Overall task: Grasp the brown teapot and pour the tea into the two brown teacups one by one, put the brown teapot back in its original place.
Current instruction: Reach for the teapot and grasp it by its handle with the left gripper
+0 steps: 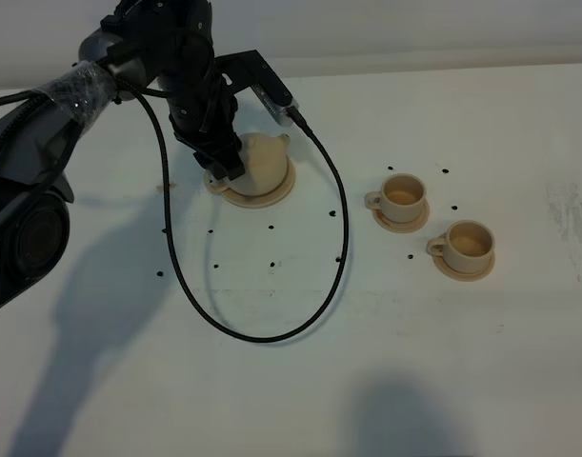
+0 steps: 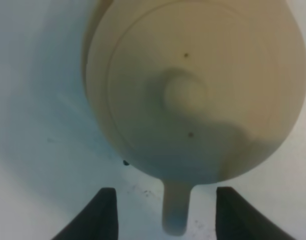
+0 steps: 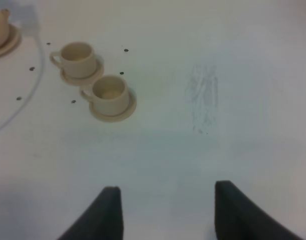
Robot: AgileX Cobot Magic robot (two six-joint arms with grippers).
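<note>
The right fingers (image 3: 110, 215) stand apart, holding nothing, above bare counter (image 3: 203, 165). A black cable (image 1: 262, 335) loops near the counter's middle. Right of the middle stand the near cup (image 1: 470, 243) and the far cup (image 1: 403, 193), the near one closer to the right edge. Toward the far left corner, the teapot (image 1: 264, 160) sits on its saucer (image 1: 257, 199). The left fingers (image 2: 105, 215) are apart on either side of its handle (image 2: 175, 212), with a gap on each side.

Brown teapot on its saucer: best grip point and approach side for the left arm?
Take the brown teapot by its loop handle, a thin strap sticking out opposite the spout. Come from that side, left in the high view; the left gripper hangs open there, a finger either side of it. The round body looks too wide for the jaws.
</note>
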